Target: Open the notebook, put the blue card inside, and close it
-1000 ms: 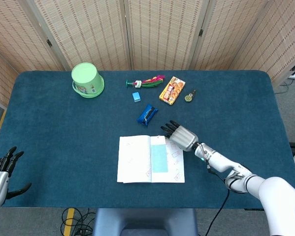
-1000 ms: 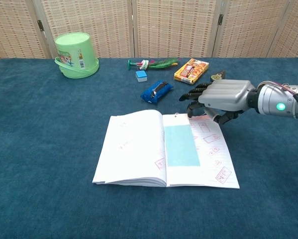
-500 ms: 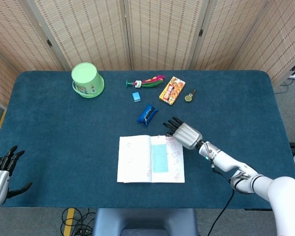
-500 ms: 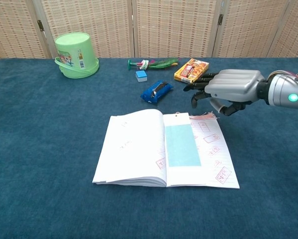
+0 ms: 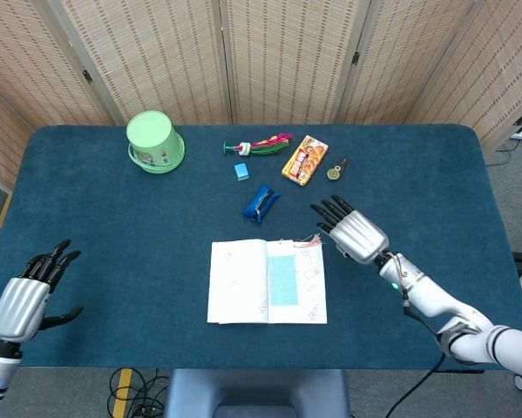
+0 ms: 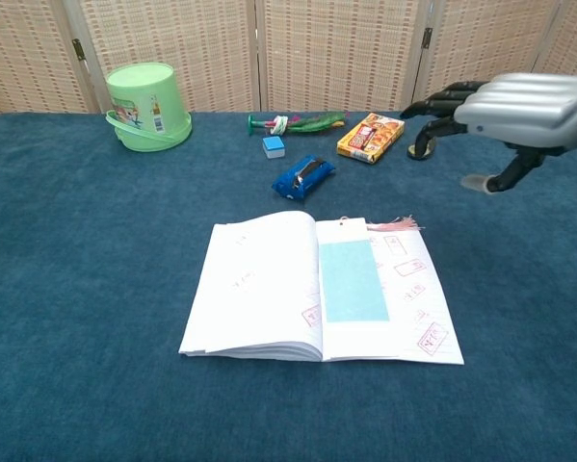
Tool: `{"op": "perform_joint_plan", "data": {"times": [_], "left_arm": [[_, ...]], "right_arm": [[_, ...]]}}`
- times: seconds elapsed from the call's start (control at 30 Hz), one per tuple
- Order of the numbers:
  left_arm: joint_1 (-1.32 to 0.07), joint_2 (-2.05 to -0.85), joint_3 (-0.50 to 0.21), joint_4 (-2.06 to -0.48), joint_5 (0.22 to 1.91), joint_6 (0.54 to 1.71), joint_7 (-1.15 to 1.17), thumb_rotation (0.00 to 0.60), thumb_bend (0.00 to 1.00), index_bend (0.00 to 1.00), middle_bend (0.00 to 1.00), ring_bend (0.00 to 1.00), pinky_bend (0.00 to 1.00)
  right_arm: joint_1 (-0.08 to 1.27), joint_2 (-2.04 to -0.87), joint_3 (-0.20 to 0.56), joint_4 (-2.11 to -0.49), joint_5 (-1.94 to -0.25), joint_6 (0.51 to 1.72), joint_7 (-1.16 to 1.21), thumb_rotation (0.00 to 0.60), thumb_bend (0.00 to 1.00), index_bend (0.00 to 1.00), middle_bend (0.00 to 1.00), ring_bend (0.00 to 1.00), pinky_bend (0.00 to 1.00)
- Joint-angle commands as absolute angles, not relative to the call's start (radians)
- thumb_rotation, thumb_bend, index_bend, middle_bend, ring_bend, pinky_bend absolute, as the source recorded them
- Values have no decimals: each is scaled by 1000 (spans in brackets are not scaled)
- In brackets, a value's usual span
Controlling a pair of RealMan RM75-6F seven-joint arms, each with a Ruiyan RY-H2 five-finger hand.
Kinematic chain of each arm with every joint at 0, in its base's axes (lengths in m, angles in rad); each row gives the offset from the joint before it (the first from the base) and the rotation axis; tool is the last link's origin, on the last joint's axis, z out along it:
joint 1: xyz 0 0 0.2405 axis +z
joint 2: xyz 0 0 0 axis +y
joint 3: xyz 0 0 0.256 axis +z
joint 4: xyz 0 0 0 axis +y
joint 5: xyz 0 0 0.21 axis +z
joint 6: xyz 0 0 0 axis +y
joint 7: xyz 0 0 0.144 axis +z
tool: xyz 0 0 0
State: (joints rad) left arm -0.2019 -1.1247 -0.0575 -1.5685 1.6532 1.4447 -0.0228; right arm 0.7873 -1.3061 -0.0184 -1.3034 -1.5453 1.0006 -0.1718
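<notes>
Notebook lies open mid-table with the blue card on its right page. Right robot hand hovers right of it, fingers spread, empty; left robot hand likewise.

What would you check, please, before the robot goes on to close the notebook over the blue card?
1. Notebook lies open and flat on the table: ok.
2. Blue card lies on the right-hand page, inside its edges: ok. Its tassel sticks out past the top edge.
3. Right hand is raised clear of the pages, fingers spread, holding nothing: ok.
4. Left hand is at the near left table edge, away from the notebook, empty: ok.
5. The blue packet is apart from the notebook: ok.
6. Whether the pages will lie flat over the card: cannot tell.
</notes>
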Motion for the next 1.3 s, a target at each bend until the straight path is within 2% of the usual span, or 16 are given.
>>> {"op": "perform_joint_plan", "data": {"times": [0.03, 0.33, 0.53, 1.03, 1.3], "left_arm": [[-256, -1153, -63, -1518, 1701, 1410, -61, 600, 173, 148, 57, 181, 214], [-388, -1260, -51, -1377, 1818, 1353, -84, 600, 172, 151, 57, 180, 214], [-459, -1361, -46, -1272, 1860, 1334, -70, 600, 164, 146, 57, 181, 214], [-520, -1522, 31, -1181, 1897, 1301, -3, 600, 141, 140, 57, 180, 214], [-542, -1597, 41, -1167, 1873, 1266, 33, 600, 141, 141, 57, 181, 214]], "right_arm": [[705, -1201, -10, -1437, -1489, 1071, -275, 600, 271, 221, 20, 0, 0], [579, -1119, -29, -1582, -1499, 1207, -335, 600, 165, 177, 20, 0, 0], [524, -1114, -43, -1609, -1540, 1264, -323, 600, 148, 167, 20, 0, 0], [475, -1129, -32, -1599, -1579, 1273, -301, 600, 145, 167, 20, 0, 0], [455, -1131, -24, -1588, -1585, 1277, -283, 600, 144, 167, 20, 0, 0]]}}
